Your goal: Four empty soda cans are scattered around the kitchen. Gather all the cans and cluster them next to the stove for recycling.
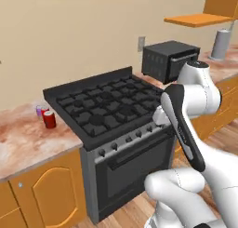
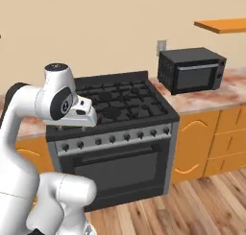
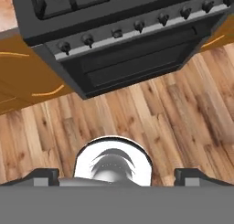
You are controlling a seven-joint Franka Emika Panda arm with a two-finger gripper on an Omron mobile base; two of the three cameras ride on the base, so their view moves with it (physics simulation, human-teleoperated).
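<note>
The stove is seen square ahead, its black grates bare and a row of knobs lined along its front above the dark oven door. On the counter to the stove's left, a red soda can is stood upright near the stove's edge, and just behind it a purple soda can is tucked beside another red can, the three bunched close together; whether they touch cannot be told. To the right of the stove a black microwave is set on the counter against the wall, and further right, in the left base view, a tall grey canister is seen beneath an orange shelf.

The arm is folded in front of the stove, its wrist held over the front edge. In the hand view a round white part of the arm itself is seen between the two dark finger tips of the pincer, above the plank floor and before the oven door. No can is gripped, the tips standing wide open with nothing held between them
</note>
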